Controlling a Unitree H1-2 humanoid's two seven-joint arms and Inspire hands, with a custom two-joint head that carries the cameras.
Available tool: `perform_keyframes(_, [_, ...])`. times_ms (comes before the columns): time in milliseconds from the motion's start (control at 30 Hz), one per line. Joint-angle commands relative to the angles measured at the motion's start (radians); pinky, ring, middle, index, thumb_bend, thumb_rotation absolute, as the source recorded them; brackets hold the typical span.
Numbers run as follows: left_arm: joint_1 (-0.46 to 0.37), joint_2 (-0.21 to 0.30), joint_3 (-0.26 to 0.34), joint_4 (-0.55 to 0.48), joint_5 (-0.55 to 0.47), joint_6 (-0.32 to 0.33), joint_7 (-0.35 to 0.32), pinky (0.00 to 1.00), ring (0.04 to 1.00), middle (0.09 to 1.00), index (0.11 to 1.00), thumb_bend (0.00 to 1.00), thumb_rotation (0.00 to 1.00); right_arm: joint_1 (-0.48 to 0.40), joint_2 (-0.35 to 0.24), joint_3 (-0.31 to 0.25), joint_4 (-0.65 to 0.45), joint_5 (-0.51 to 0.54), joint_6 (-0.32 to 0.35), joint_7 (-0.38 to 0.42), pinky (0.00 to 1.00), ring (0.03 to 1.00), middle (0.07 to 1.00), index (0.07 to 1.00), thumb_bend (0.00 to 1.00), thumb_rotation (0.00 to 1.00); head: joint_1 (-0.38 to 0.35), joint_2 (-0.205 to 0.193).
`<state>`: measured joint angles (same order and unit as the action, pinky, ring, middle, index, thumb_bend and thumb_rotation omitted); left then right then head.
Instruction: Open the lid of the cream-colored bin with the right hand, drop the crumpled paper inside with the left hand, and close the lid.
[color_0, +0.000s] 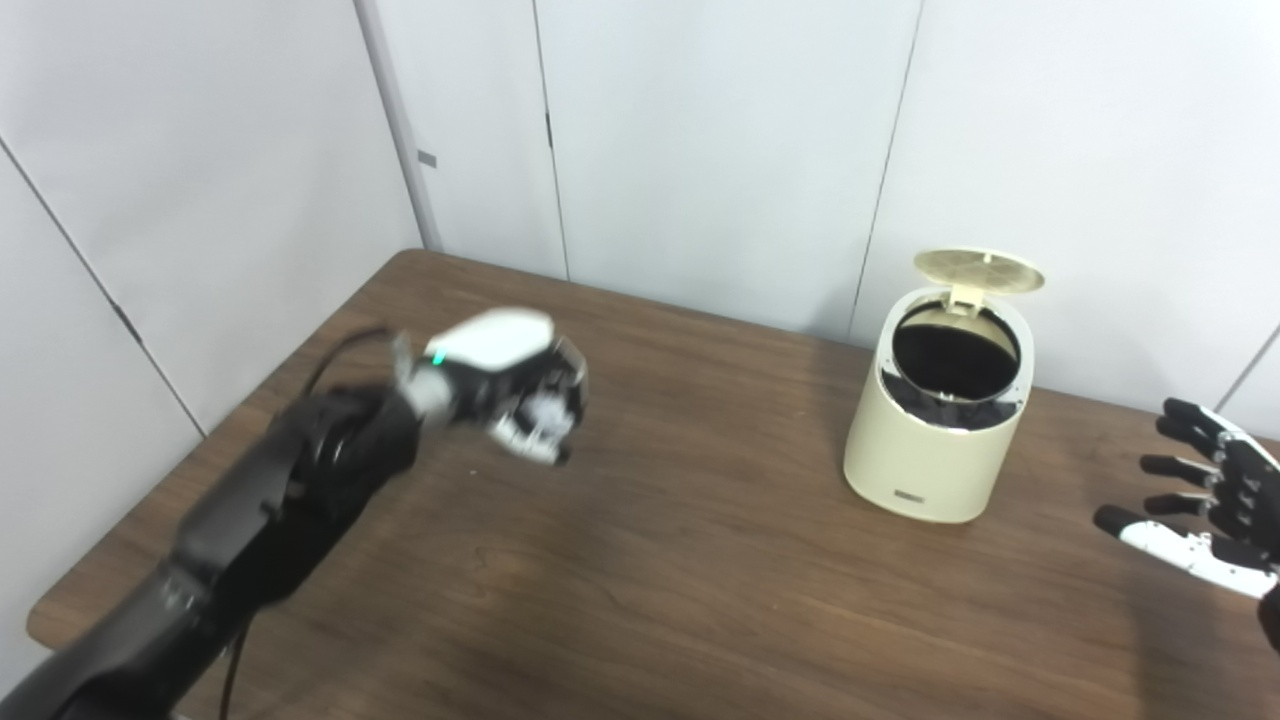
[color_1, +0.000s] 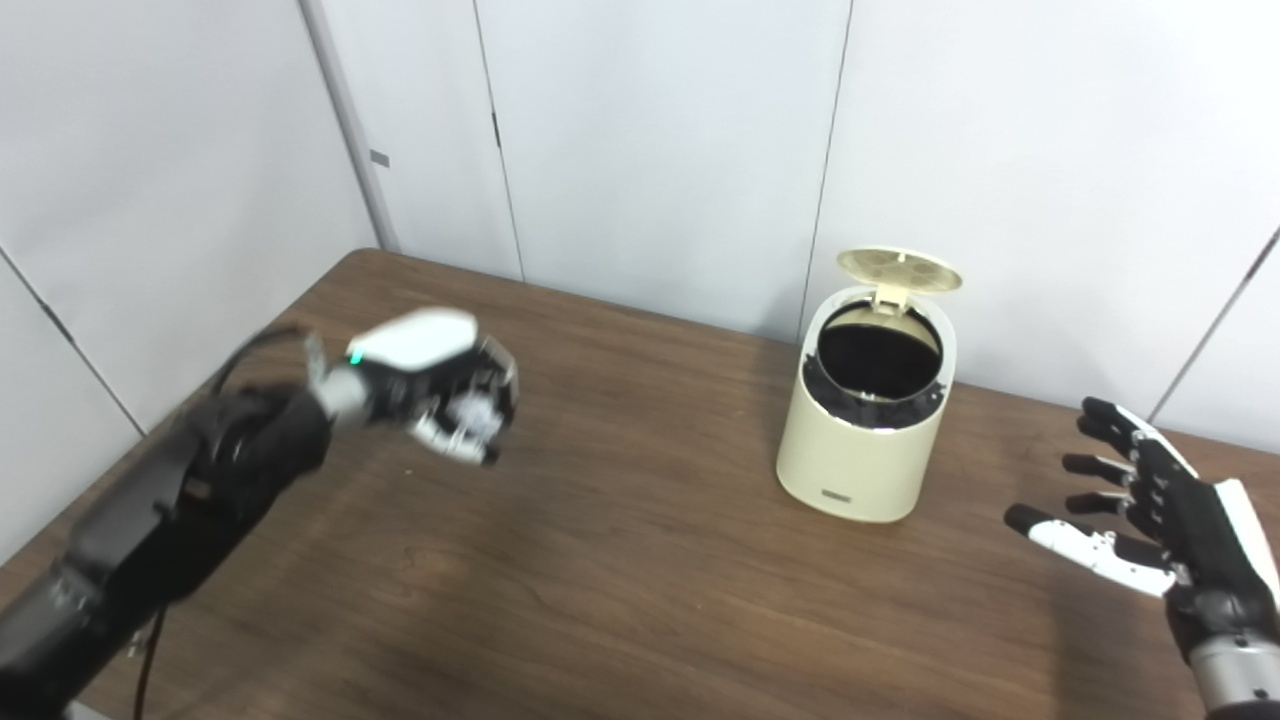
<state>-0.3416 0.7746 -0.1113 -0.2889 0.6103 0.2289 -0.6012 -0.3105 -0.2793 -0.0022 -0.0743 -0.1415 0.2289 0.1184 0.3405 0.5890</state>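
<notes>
Clutching crumpled paper (color_1: 468, 412), left hand (color_1: 430, 385) (lid (color_0: 978, 270) up)

Bright, even overhead light – soft shadows on the table (color_0: 700, 560); left hand (color_0: 510, 385) motion-blurred, the rest fairly sharp

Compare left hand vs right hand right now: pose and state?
The left hand is curled shut, apparently around something pale, raised above the table left of the bin; the right hand is open, fingers spread, holding nothing, right of the bin. Neither touches the bin, whose lid stands open.
</notes>
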Motion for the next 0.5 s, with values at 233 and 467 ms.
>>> perform_keyframes(233, [-0.243,-0.078,-0.099,-0.092,0.048,0.042,-0.110,0.31,0.361,0.454,0.537,0.50,0.00,-0.052,0.038,0.015,-0.010,-0.026,-0.022,-0.020,0.66,0.807,0.885,0.878,0.65,0.13,-0.058,-0.001])
perform_keyframes(467, [-0.350,-0.129,-0.131,-0.063,0.034,-0.003,-0.131,0.29,0.363,0.446,0.534,0.50,0.00,-0.047,0.049,0.034,0.033,-0.051,-0.091,-0.029,0.64,0.788,0.877,0.872,0.65,0.16,-0.163,-0.016])
